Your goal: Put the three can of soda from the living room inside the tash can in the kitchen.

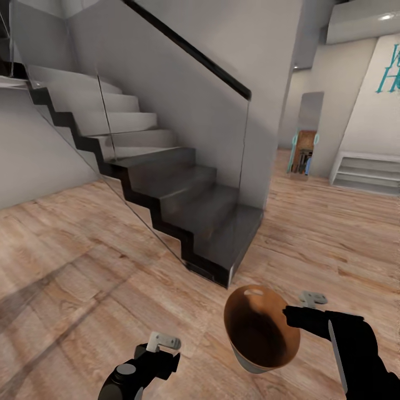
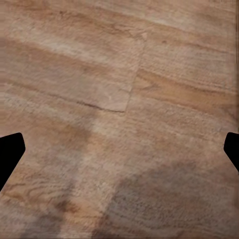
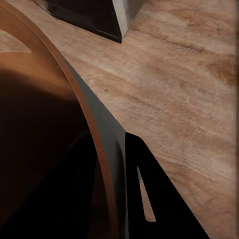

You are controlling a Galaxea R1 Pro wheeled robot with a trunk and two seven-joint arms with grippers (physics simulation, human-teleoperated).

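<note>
A wheeled robot carries the trash can [image 1: 261, 333] across a light wood floor [image 1: 72, 266] beside a dark staircase [image 1: 189, 205] with a glass balustrade [image 1: 166, 139]. The right gripper [image 1: 290, 315] is clamped on the bin's rim, 1 finger inside the dark bowl and 1 outside, as the right wrist view confirms along the coppery edge [image 3: 94, 134]. The bin hangs tilted, its mouth turned toward the camera, held clear of the floor on the robot's right side.

The left gripper [image 1: 158, 345] hangs low and carries nothing; in the left wrist view its 2 dark fingertips [image 2: 10, 154] sit at opposite edges over bare planks, spread wide.

The bin looks stiff and thin-walled, probably light while empty, so a rim pinch should hold it, though the smooth wall could slip or swing on a single hold. The slot handle [image 1: 254, 291] on the far side of the rim looks like the surer place to grip.

The bin's base is cut off behind its own rim, and its shadowed inside hides whether anything lies there. A doorway [image 1: 304, 150] and white shelves [image 1: 366, 172] stand far off, their contents too small to read. Teal wall lettering [image 1: 389, 72] is cropped.
</note>
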